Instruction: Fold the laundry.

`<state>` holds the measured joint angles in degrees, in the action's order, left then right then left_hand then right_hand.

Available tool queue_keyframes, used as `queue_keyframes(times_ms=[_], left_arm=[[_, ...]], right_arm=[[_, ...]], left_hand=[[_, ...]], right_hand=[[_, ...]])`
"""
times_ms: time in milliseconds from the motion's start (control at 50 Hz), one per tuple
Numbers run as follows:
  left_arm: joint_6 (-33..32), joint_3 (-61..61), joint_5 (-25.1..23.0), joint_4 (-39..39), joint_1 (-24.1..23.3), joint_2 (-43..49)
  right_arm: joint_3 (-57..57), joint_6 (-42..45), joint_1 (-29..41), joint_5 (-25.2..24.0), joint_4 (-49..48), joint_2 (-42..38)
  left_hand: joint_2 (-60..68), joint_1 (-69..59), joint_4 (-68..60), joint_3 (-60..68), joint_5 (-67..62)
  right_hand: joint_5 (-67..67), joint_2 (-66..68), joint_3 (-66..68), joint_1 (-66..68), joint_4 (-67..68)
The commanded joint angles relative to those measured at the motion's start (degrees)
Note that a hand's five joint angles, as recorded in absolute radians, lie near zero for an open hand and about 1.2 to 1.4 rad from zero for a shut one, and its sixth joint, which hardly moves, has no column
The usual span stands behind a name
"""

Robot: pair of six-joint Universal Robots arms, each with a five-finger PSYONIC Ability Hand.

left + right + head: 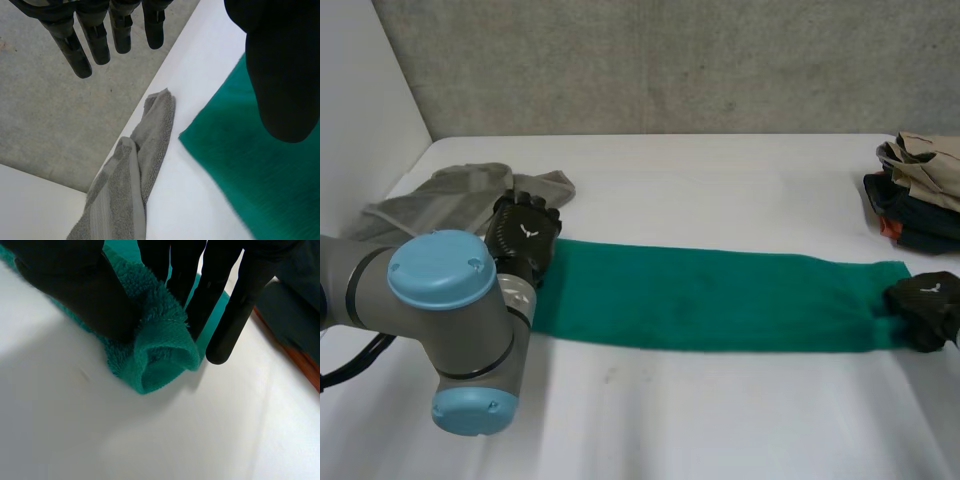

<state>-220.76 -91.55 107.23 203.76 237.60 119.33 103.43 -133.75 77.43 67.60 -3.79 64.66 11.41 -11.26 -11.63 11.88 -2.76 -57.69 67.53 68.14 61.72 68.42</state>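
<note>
A long green towel [720, 300] lies flat across the table [720, 420], stretched from left to right. My left hand [525, 235] hovers at its left end. In the left wrist view that hand [282, 75] is open: the fingers [95, 40] are straight, the thumb is above the green towel [260, 170], and nothing is in it. My right hand [925, 305] is at the towel's right end. In the right wrist view the right hand [75, 285] pinches a bunched fold of the towel's edge [160, 350] between thumb and fingers.
A crumpled grey towel [460, 195] lies at the table's back left, just beyond my left hand's fingertips [130, 185]. A stack of folded clothes [920, 190] sits at the back right, close to my right hand [295, 325]. A concrete wall runs behind the table.
</note>
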Motion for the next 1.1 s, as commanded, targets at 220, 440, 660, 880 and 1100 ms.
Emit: queue_keyframes(times_ms=[220, 440, 660, 880, 1100], left_arm=[[0.0, -3.5, -0.1, 0.2, 0.2, -4.6], [0.0, -5.8, 0.0, 0.2, 1.9, -8.7], [0.0, -7.9, 0.1, 0.2, 1.9, -9.7], [-0.1, -6.3, -0.1, 0.3, 1.3, -9.7], [1.4, 1.4, -1.7, 0.3, -7.6, -7.6]], right_arm=[[-2.1, 15.3, -9.2, 10.9, -3.0, 7.0], [-3.7, 14.0, 28.4, 6.1, -19.8, 10.8], [-12.5, 16.9, 50.7, -1.9, -24.4, -7.9], [-10.5, 11.9, 47.9, 0.2, -23.3, -4.2], [-1.6, -18.5, 32.6, 5.8, -0.5, 7.8]], left_hand=[[-1.4, 1.3, 1.6, -1.9, 2.8], [-1.4, 1.3, 1.6, -1.9, 2.8], [-1.4, 1.3, 1.6, -1.9, 2.8], [-1.4, 1.3, 1.6, -1.9, 2.8], [-1.4, 1.3, 1.6, -1.9, 2.8]], right_hand=[[-12.3, 12.5, 11.9, 18.3, 11.6], [-12.3, 12.5, 11.9, 18.3, 11.6], [-12.3, 12.5, 11.9, 18.3, 11.6], [57.7, -57.5, -58.1, -51.7, -58.4], [57.7, -57.5, -58.1, -51.7, -58.4]])
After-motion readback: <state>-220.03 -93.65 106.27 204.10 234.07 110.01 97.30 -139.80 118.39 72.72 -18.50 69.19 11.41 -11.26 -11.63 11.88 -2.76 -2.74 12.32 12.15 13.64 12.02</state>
